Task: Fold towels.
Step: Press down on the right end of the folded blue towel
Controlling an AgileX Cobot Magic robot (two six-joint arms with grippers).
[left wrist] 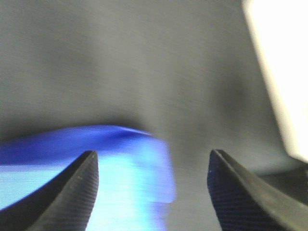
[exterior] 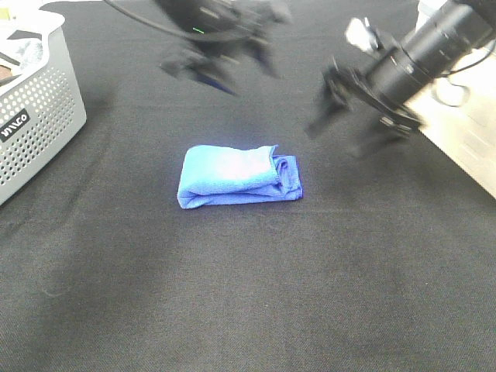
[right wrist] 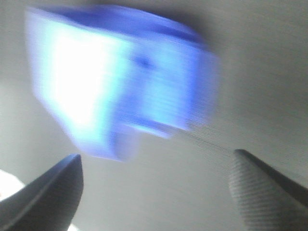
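Note:
The blue towel (exterior: 236,177) lies folded into a small thick rectangle on the black table, near the middle. It also shows blurred in the left wrist view (left wrist: 91,168) and the right wrist view (right wrist: 115,77). My left gripper (exterior: 208,71) is open and empty, raised above the table behind the towel. My right gripper (exterior: 345,128) is open and empty, raised to the towel's right and behind it. Both are blurred by motion and neither touches the towel.
A grey perforated basket (exterior: 35,116) stands at the left edge with whitish and orange-brown things inside. A pale wooden surface (exterior: 465,132) borders the black table cloth (exterior: 248,294) at the right.

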